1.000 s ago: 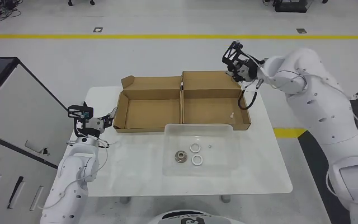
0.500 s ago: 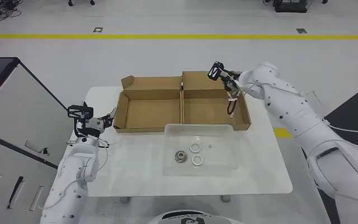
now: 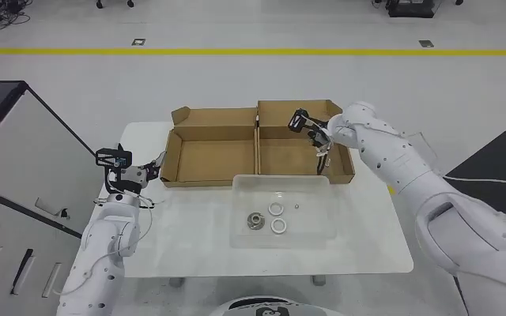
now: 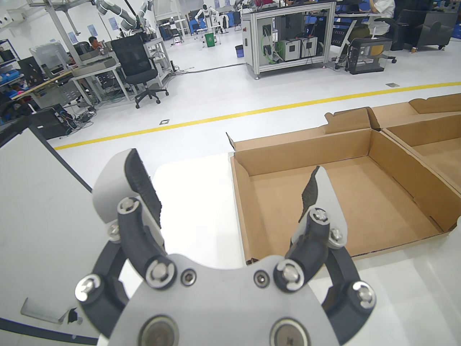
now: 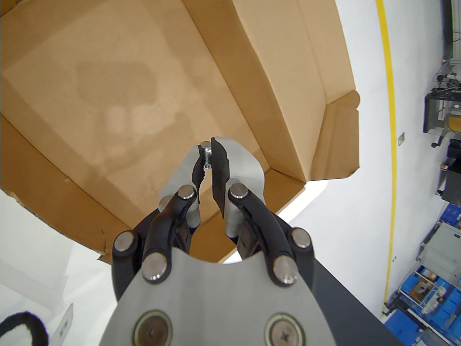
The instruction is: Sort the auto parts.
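We held a small silvery threaded metal screw [image 5: 206, 153] clenched in our right pincer's [image 5: 207, 162] tips, above the open brown cardboard box's [image 5: 108, 73] floor. Light, stiff and slippery by our judgement, it wanted gripping across its threads. Our left pincer [image 4: 226, 181] hung released, well apart from that box.

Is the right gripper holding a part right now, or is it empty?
Holding. The right gripper is shut on a small threaded metal part, above the floor of a cardboard box.
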`<action>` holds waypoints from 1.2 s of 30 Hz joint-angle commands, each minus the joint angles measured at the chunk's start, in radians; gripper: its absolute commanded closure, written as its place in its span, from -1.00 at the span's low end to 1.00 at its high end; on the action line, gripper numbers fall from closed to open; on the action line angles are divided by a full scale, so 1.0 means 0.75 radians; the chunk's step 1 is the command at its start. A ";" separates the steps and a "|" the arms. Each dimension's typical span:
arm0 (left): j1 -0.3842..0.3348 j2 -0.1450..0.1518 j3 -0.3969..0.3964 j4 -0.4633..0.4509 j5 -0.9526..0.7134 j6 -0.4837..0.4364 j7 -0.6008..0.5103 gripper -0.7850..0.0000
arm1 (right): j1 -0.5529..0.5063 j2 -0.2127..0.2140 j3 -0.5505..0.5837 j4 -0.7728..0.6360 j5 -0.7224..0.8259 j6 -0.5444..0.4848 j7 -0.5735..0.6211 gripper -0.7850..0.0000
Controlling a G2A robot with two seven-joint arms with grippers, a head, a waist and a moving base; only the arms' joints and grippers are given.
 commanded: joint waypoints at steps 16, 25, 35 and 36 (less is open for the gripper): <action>0.000 0.000 0.000 0.000 0.000 0.000 0.000 -1.00 | -0.016 -0.051 -0.007 0.094 0.068 -0.063 0.137 1.00; 0.000 0.000 0.000 0.000 0.000 0.000 0.000 -1.00 | -0.031 -0.063 -0.010 0.114 0.030 -0.063 0.159 1.00; 0.000 0.000 0.000 0.000 0.000 0.000 0.000 -1.00 | -0.036 -0.070 0.008 0.123 0.012 -0.066 0.163 0.02; 0.000 0.000 0.000 0.000 0.000 0.000 0.000 -1.00 | -0.036 -0.071 0.010 0.125 0.010 -0.068 0.161 0.00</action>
